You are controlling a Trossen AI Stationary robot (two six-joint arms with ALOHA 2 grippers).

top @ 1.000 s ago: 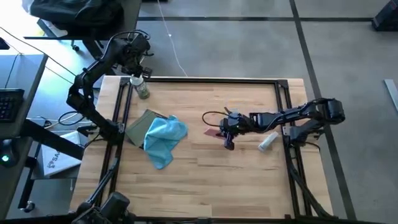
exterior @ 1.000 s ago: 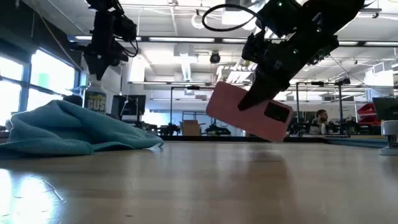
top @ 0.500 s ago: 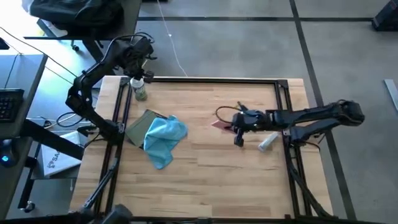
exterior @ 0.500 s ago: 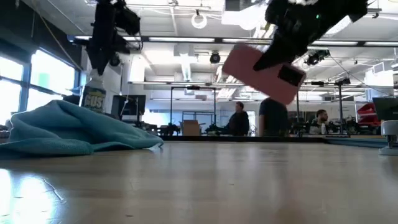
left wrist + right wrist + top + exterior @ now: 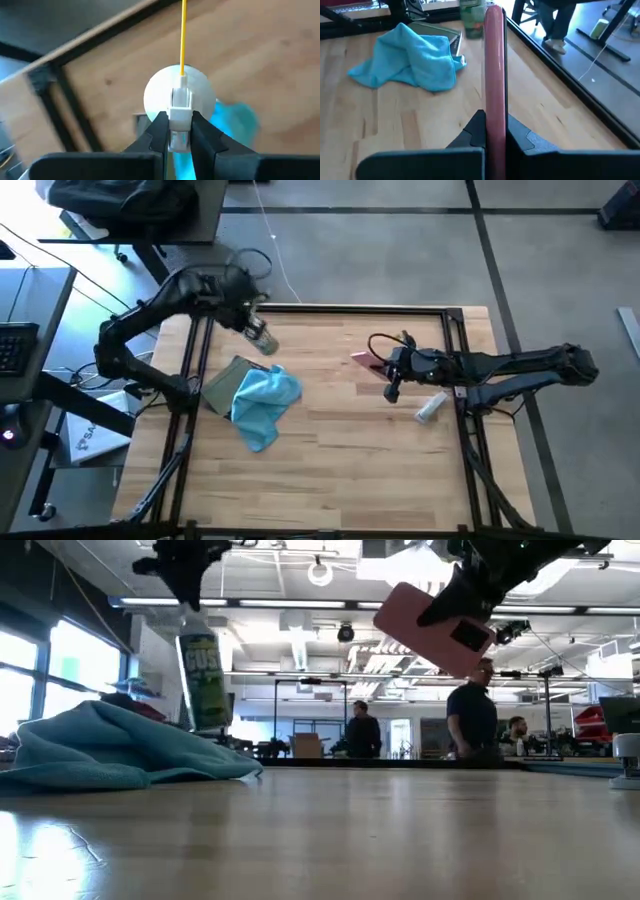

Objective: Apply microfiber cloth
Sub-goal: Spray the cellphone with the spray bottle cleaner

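The light-blue microfiber cloth (image 5: 262,402) (image 5: 110,750) (image 5: 410,57) lies crumpled on the table's left part, partly over a flat olive pouch (image 5: 220,385). No gripper touches it. Just beyond its far edge, my left gripper (image 5: 245,320) (image 5: 179,125) is shut on a small spray bottle with a green label (image 5: 260,338) (image 5: 203,670). Over the table's right half, my right gripper (image 5: 390,370) (image 5: 495,125) is shut on a flat pink slab (image 5: 364,360) (image 5: 430,625). My left gripper pinches the bottle's white spray head (image 5: 179,112) between its two fingers, coming from above and pointing down. The bottle hangs below the fingers, slightly tilted. Its base shows just above the cloth in the low view. My right gripper pinches the pink slab's two flat faces (image 5: 495,107) between its fingers, near one end. The fingers reach in roughly level from the table's right side. The slab stands on edge, tilted, lifted clear of the table.
A small white cylinder (image 5: 430,408) (image 5: 628,755) lies near the right edge, close to my right arm. A black frame (image 5: 330,308) runs along the table's far and side edges. Bare wood spreads across the middle and near part. People stand in the room beyond the table.
My left gripper has carried the spray bottle from the far left corner toward the right and near edges, to the cloth's far side. My right gripper has risen and gone toward the table's right edge, lifting the pink slab from just above the tabletop to well clear of it.
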